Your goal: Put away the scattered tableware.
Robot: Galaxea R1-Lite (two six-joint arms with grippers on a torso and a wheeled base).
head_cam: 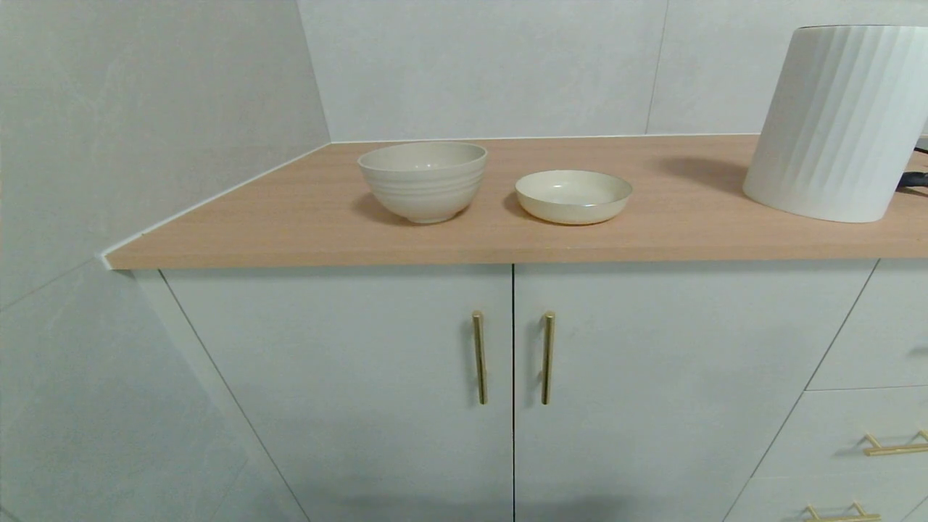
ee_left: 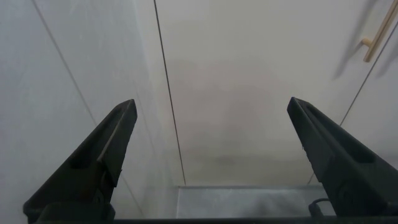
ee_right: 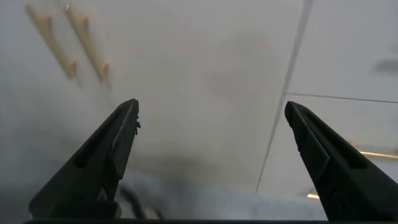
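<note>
A deep beige ribbed bowl (head_cam: 423,180) stands on the wooden countertop (head_cam: 290,225), left of centre. Just to its right sits a shallow cream dish (head_cam: 573,196), a small gap apart from it. Below the counter, the two cabinet doors are shut, each with a gold bar handle (head_cam: 479,357) near the middle seam. My left gripper (ee_left: 211,112) is open, facing the white cabinet front low down, nothing between its fingers. My right gripper (ee_right: 211,115) is also open and empty, in front of the cabinet, with the gold handles (ee_right: 65,40) off to one side.
A tall white ribbed container (head_cam: 841,119) stands at the counter's right end, with a dark cable (head_cam: 912,177) behind it. Drawers with gold handles (head_cam: 895,444) lie at the lower right. A tiled wall closes off the counter's left side and back.
</note>
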